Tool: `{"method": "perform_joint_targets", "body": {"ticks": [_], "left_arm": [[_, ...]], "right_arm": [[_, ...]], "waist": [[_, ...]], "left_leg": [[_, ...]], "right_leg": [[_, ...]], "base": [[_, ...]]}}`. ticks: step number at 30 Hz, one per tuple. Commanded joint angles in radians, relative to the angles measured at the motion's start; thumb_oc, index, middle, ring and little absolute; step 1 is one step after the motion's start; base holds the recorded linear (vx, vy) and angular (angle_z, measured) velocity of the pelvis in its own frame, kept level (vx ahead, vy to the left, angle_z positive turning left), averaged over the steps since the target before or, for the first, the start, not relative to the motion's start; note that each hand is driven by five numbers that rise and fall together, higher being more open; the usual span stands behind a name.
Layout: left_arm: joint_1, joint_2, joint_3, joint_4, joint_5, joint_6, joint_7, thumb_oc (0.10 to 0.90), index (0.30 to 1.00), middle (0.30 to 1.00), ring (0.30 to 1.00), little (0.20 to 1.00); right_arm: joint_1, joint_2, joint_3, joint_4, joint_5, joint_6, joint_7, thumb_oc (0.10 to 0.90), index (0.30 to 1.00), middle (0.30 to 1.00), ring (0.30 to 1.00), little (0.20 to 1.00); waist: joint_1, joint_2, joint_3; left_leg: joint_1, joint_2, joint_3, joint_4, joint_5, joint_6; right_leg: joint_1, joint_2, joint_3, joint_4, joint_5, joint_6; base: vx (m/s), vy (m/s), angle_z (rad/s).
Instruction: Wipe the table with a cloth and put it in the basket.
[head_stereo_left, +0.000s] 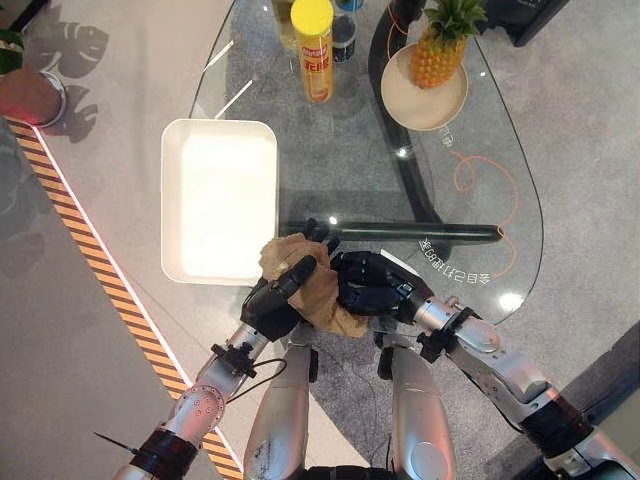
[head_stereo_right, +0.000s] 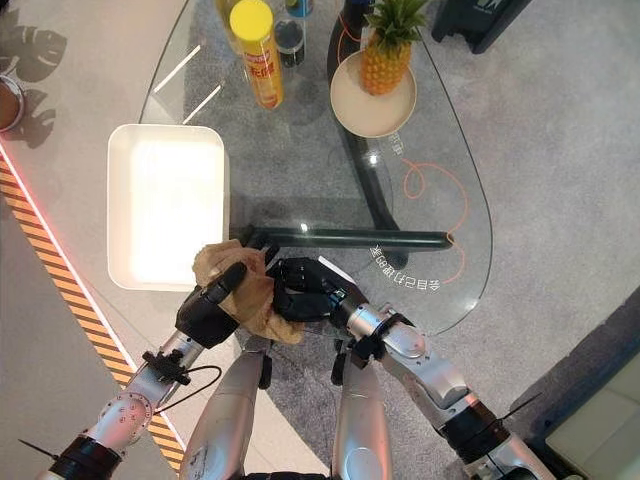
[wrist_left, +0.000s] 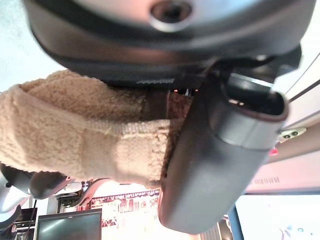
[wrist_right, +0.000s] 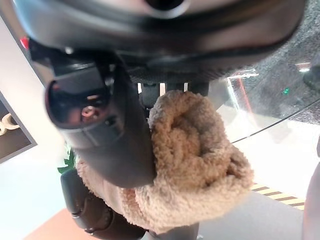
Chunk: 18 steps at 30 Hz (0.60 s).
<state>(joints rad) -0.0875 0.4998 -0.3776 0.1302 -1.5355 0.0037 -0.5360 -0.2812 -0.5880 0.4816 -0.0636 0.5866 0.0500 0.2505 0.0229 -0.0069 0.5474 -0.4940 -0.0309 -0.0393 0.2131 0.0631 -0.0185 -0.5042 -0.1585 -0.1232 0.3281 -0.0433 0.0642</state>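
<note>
While both hands meet at near edge of glass table (head_stereo_left: 500, 180), tan cloth (head_stereo_left: 325, 295) bunched between them. Left hand (head_stereo_left: 272, 303) rests nearly open against cloth, thumb across it. Right hand (head_stereo_left: 372, 285) wraps fingers round other end. White tray (head_stereo_left: 218, 200) at table's left edge, just beyond cloth. Yellow can (head_stereo_left: 314, 48), pineapple (head_stereo_left: 443, 45) on plate (head_stereo_left: 415, 105) at far edge.
</note>
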Motion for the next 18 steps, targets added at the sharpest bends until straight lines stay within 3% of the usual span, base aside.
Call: {"method": "perform_joint_targets", "body": {"ticks": [1, 2, 3, 4, 18], "left_arm": [[-0.006, -0.030, -0.050, -0.256, -0.001, -0.007, -0.130, 0.644, 0.766, 0.766, 0.766, 0.744], [-0.008, -0.030, -0.052, -0.257, -0.006, -0.011, -0.131, 0.498, 0.641, 0.641, 0.641, 0.598], [-0.011, -0.031, -0.055, -0.258, -0.014, -0.025, -0.130, 0.259, 0.436, 0.436, 0.436, 0.359], [-0.016, -0.037, -0.058, -0.253, -0.017, -0.038, -0.123, 0.100, 0.300, 0.300, 0.300, 0.200], [0.010, -0.108, -0.031, -0.230, -0.061, -0.063, -0.094, 0.100, 0.300, 0.300, 0.300, 0.200]], "right_arm": [[-0.045, 0.020, 0.085, -0.208, -0.021, -0.038, 0.034, 0.100, 0.300, 0.300, 0.300, 0.200], [-0.046, 0.021, 0.086, -0.206, -0.021, -0.039, 0.033, 0.100, 0.300, 0.300, 0.300, 0.200], [-0.047, 0.023, 0.089, -0.202, -0.022, -0.042, 0.030, 0.100, 0.300, 0.300, 0.300, 0.200], [-0.054, 0.026, 0.094, -0.197, -0.016, -0.048, 0.019, 0.100, 0.300, 0.300, 0.300, 0.200], [-0.036, 0.065, 0.061, -0.190, -0.001, -0.060, -0.012, 0.100, 0.300, 0.300, 0.300, 0.200]], "waist": [[0.000, 0.008, -0.027], [0.000, 0.008, -0.027], [0.000, 0.008, -0.027], [0.001, 0.006, -0.027], [0.002, 0.002, -0.027]], "left_leg": [[-0.040, -0.003, 0.101, 0.105, -0.024, 0.057], [-0.040, -0.004, 0.101, 0.105, -0.024, 0.057], [-0.041, -0.004, 0.101, 0.105, -0.025, 0.058], [-0.043, -0.007, 0.099, 0.106, -0.025, 0.058], [-0.036, -0.008, 0.097, 0.099, -0.027, 0.060]], "right_leg": [[0.019, 0.051, 0.027, -0.060, 0.109, -0.034], [0.019, 0.050, 0.027, -0.061, 0.109, -0.034], [0.018, 0.050, 0.026, -0.060, 0.110, -0.034], [0.017, 0.051, 0.026, -0.061, 0.110, -0.035], [0.018, 0.053, 0.024, -0.064, 0.111, -0.036]], "base": [[0.00, 0.000, 0.00], [0.00, 0.000, 0.00], [0.00, 0.000, 0.00], [0.00, 0.000, 0.00], [0.00, 0.000, 0.00]]}}
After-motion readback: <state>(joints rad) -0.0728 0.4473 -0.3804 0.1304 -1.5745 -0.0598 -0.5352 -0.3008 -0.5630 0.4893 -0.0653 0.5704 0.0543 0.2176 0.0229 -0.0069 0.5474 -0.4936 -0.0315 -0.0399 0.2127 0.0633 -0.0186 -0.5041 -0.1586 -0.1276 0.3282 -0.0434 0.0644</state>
